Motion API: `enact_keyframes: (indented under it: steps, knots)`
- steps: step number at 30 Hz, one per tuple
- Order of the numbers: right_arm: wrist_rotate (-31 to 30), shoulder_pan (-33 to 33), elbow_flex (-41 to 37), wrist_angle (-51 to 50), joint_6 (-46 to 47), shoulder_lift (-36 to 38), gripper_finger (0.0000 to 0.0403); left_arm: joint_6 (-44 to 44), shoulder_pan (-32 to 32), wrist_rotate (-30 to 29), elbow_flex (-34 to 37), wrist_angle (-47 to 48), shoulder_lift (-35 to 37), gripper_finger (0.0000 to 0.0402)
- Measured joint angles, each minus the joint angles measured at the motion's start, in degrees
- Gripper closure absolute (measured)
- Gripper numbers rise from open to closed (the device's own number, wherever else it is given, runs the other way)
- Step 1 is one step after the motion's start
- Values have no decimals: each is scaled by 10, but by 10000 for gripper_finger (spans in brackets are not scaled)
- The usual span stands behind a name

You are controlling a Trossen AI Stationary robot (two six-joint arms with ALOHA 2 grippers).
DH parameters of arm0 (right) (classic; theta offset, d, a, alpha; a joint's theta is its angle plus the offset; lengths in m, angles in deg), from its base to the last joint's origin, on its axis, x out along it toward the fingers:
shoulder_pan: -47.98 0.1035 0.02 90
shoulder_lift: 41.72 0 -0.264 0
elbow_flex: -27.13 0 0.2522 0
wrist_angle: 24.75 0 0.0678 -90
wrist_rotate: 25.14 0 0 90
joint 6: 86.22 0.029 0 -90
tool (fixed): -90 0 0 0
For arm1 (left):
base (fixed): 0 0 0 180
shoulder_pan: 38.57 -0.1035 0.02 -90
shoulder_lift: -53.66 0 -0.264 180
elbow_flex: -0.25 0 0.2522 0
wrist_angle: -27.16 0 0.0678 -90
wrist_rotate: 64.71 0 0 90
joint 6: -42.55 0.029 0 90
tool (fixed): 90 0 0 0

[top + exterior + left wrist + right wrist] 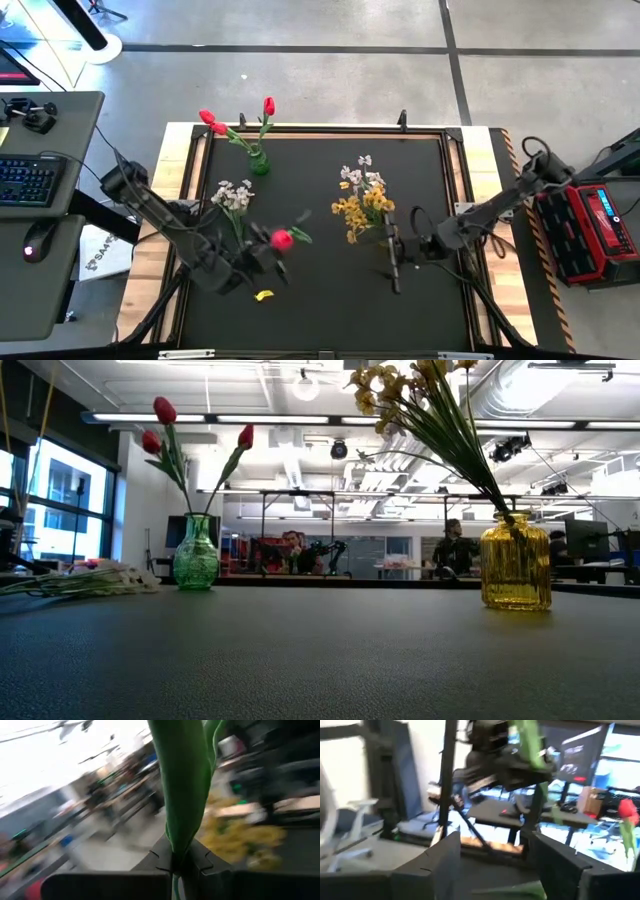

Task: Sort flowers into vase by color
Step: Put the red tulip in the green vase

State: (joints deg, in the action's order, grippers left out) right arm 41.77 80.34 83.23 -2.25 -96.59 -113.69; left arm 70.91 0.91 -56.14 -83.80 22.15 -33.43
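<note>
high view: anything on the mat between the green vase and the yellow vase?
Nothing. In the high view the black mat between the green vase and the yellow vase is bare; the low view shows the same open stretch.

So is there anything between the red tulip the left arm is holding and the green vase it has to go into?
Nothing visible blocks it. The left gripper holds the red tulip near the table's front; the green vase stands toward the back. The white blossom bunch lies just beside that path, on the left arm's side.
</note>
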Motion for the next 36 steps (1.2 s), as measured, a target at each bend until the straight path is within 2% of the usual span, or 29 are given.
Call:
enact_keyframes:
  steps: [2,4,7,11,15,17,21,27,36]
  knots:
    - [-19,24,0,-42,10,15,169,-13,1,-65,0,26,18,401]
    - [-44,47,0,-78,28,19,168,-28,-2,-85,0,63,42,401]
    - [-86,76,0,-122,65,12,172,-91,-23,-73,8,134,88,401]
    - [-145,102,-1,-158,120,-26,181,-241,-77,-72,27,300,168,401]
    - [-180,117,-1,-158,149,-73,192,-398,-158,0,56,455,248,402]
    - [-190,117,-1,-158,159,-93,196,-439,-201,28,67,501,278,401]
    - [-205,114,-1,-155,174,-113,202,-443,-277,39,94,521,317,401]
    - [-209,106,-1,-151,169,-113,204,-444,-371,114,125,520,337,401]
    - [-209,106,-1,-148,164,-112,204,-476,-462,170,184,511,329,401]
